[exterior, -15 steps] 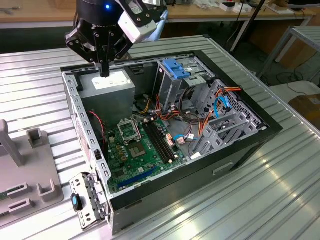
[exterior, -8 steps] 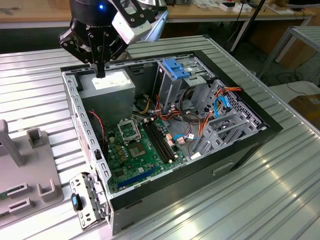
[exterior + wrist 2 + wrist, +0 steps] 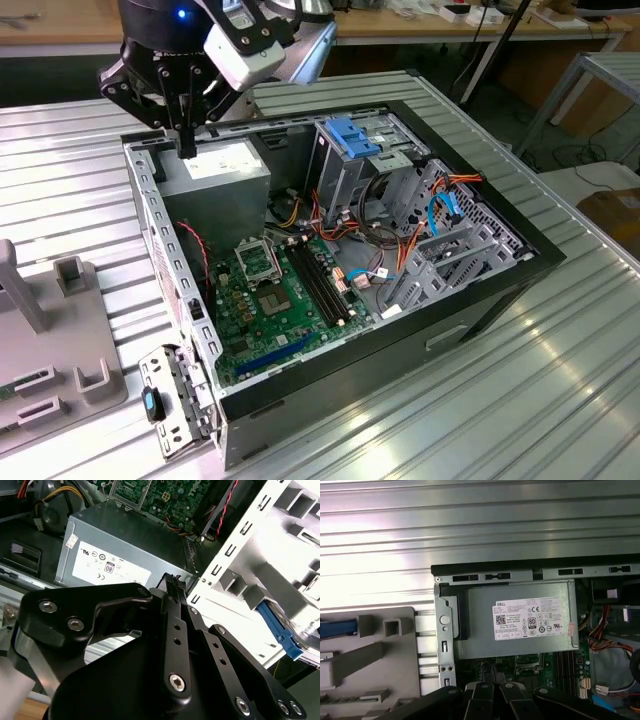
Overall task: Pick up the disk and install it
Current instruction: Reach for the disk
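Note:
My gripper hangs shut, with nothing between its fingers, over the back left corner of the open computer case. It is just above the edge of the grey power supply box. In both wrist views the black fingers meet at the tips over that box. Of the disk I see a bright blue rail lying in the pale grey fixture beside the case. The same blue strip shows on the fixture in the first wrist view. The gripper is well apart from it.
Inside the case are a green motherboard, loose orange and blue cables, and an upright metal cage with a blue latch. The grey fixture stands on the ribbed metal table at the exterior view's left.

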